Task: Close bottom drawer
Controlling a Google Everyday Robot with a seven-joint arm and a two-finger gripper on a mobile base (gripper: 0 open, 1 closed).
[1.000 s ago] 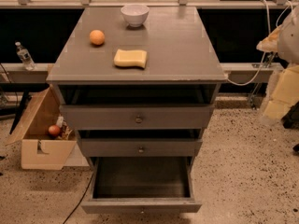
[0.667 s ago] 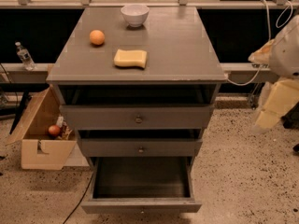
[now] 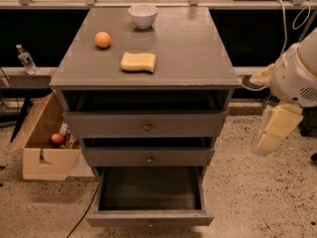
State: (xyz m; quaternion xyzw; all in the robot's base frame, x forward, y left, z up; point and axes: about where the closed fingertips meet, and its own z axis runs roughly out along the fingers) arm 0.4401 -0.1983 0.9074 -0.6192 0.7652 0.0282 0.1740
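– Since a second ago the gripper (image 3: 271, 135) has come a little to the left and lower, at the right side of the cabinet (image 3: 190, 48). Nothing else has moved.
– And the bottom drawer (image 3: 148, 217)?
– In the camera view it stands pulled far out, the lowest of three, with its front panel running left to right. It lies left of the gripper and below it, well apart. I think the push must go on that panel, toward the cabinet.
– Is the gripper open or closed?
– It is open.
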